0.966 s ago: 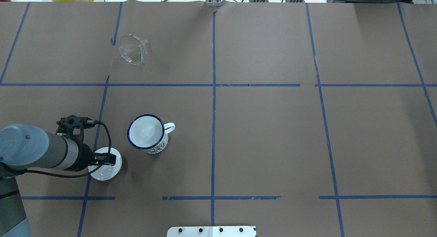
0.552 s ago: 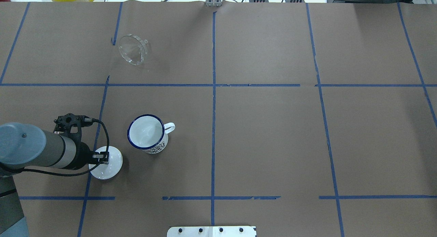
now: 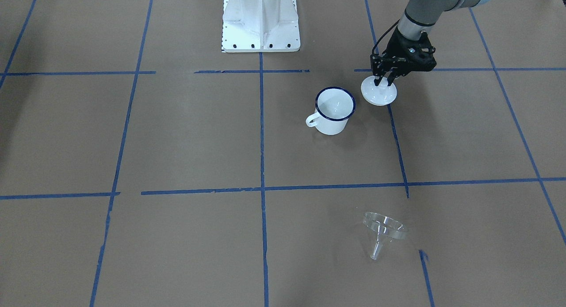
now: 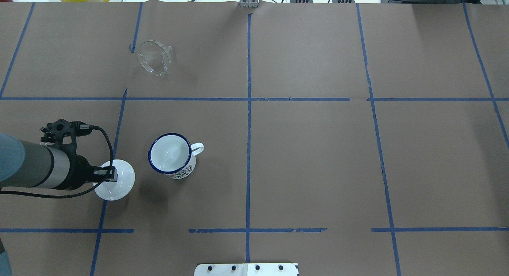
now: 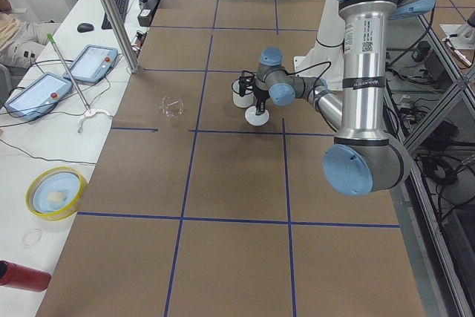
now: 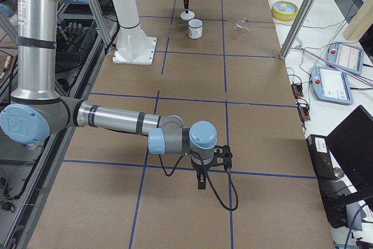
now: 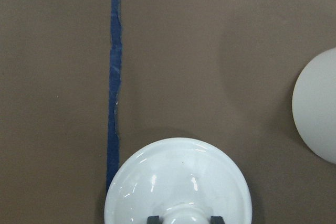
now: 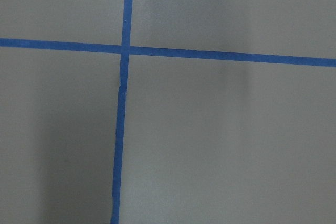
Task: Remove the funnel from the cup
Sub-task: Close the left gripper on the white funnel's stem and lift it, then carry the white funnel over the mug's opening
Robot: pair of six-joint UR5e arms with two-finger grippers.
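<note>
— Start with the big things. What's laid out?

— A brown table (image 4: 318, 168) marked with blue tape lines (image 4: 248, 148). The left arm (image 4: 35, 168) reaches in low from the robot's left side. The right arm (image 6: 116, 121) is stretched over the other end, well apart from everything. The right gripper (image 6: 201, 180) points down, but I cannot tell how its fingers stand.

— And the cup?

— The cup (image 4: 171, 156) stands upright, with nothing in it and its handle towards the robot's right. The funnel (image 4: 154, 57) lies on its side beyond a tape line, well apart from the cup.

— What has the left gripper got?

— The left gripper (image 4: 110, 174) is over the white domed lid (image 4: 119, 182), just beside the cup. Its fingers (image 7: 153, 219) are closed narrowly on the knob (image 7: 184, 214), one each side. The lid is held clear of the table.

— Any change from a second ago?

— The lid and gripper have shifted towards the robot's left and slightly farther out. The cup and funnel have not moved.
</note>
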